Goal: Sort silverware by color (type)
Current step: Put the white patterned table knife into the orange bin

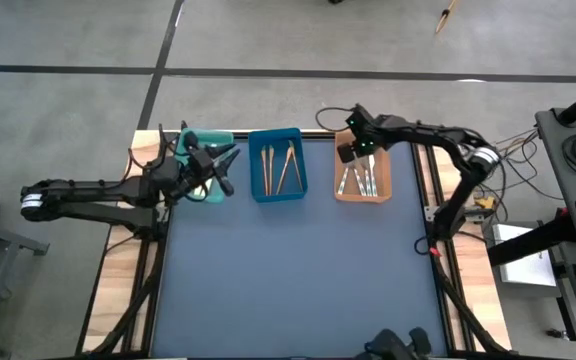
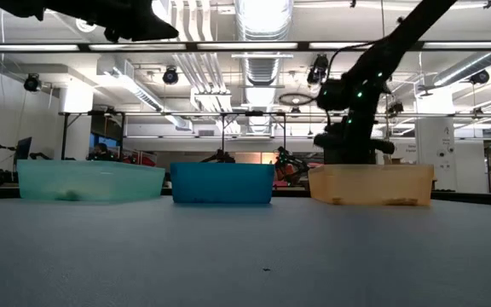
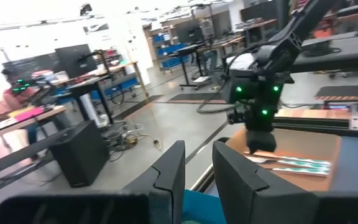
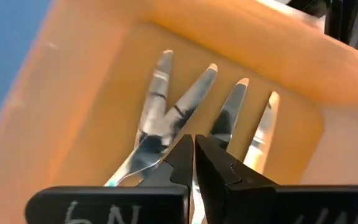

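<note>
Right gripper (image 4: 194, 158) hung over the orange tray (image 1: 380, 190) at 1 o'clock on the table, fingers pinched together, grasping nothing, just above 4 silver pieces (image 4: 166, 118) lying fanned inside. Left gripper (image 1: 223, 165) hovered over the teal tray (image 1: 213, 137) at 11 o'clock, fingers (image 3: 169, 174) slightly parted with nothing between them. Copper-colored pieces (image 1: 280, 165) rested in the blue tray (image 1: 276, 197) at 12 o'clock (between the other 2). Could not tell the teal tray's contents.
</note>
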